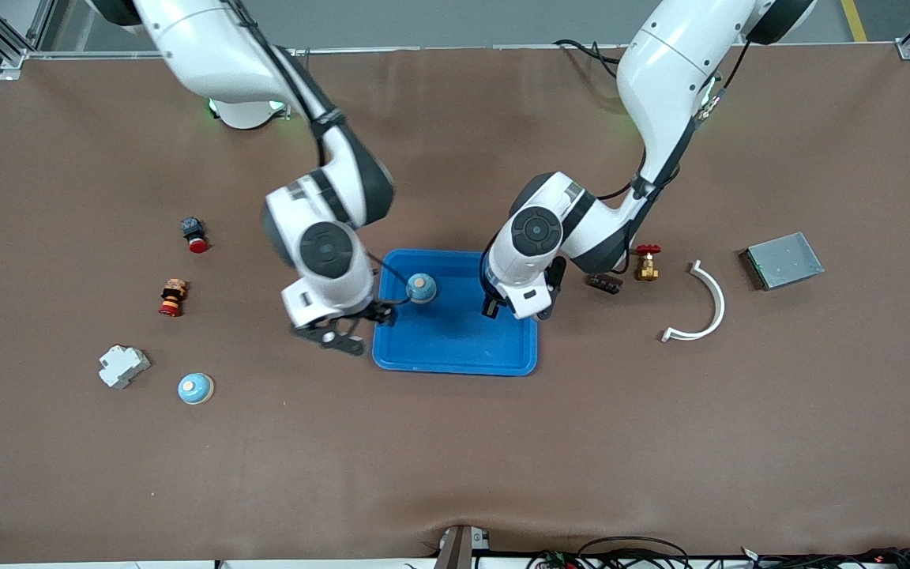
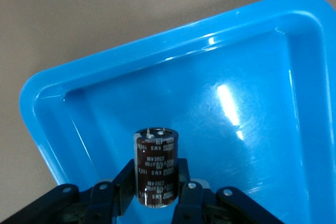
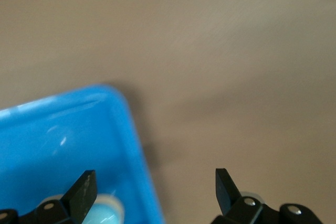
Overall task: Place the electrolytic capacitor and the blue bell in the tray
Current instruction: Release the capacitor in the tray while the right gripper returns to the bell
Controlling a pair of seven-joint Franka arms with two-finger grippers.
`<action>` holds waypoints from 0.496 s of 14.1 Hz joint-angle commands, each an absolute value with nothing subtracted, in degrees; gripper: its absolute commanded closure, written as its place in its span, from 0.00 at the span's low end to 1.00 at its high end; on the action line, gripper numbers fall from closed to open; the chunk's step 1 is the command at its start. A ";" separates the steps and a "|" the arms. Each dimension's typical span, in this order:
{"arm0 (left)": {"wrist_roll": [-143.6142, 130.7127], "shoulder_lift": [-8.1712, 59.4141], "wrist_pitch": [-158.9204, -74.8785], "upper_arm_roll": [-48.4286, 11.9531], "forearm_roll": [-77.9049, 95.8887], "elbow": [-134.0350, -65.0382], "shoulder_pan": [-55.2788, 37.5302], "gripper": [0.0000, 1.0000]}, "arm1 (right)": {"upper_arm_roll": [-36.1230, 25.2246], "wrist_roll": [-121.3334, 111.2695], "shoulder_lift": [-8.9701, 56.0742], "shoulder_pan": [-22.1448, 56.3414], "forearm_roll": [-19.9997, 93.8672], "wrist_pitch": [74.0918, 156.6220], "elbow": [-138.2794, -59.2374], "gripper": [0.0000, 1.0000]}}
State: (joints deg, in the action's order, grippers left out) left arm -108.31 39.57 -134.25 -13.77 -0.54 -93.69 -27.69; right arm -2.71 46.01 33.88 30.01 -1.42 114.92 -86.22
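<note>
Starting at the right arm's end of the worktop point(image 1: 68, 474): a red-capped button point(image 1: 195, 235), a second red-and-black button point(image 1: 173, 297), a white plastic block point(image 1: 123, 366) and a pale blue dome point(image 1: 196, 388), all well apart from the tray point(image 1: 455, 352).

Next up, the right tool point(image 1: 336, 328), hanging over the tray's rim at that end, fingers point(image 3: 84, 187) spread wide with nothing between them.

Blue bell point(image 1: 421, 288) already sitting inside the tray, upright.

Then the left tool point(image 1: 517, 304) over the tray's other end, clamped on the electrolytic capacitor point(image 2: 156, 169), held on its side above the tray floor. Can't tell if touching down.

Toward the left arm's end: a small dark part point(image 1: 605, 283), a brass valve point(image 1: 647, 262), a white curved strip point(image 1: 700, 304), a grey metal box point(image 1: 784, 259).
</note>
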 commanded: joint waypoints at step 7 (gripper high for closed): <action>-109.60 38.42 -126.94 -12.22 -5.96 -91.67 -27.69 0.00 | -1.67 22.09 25.49 15.31 -2.20 123.45 -99.82 0.00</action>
State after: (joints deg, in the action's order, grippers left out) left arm -108.35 39.88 -131.13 -12.69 -3.08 -93.05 -27.45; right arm -2.80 26.54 28.71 18.67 -1.44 118.74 -93.23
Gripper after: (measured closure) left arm 0.322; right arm 0.000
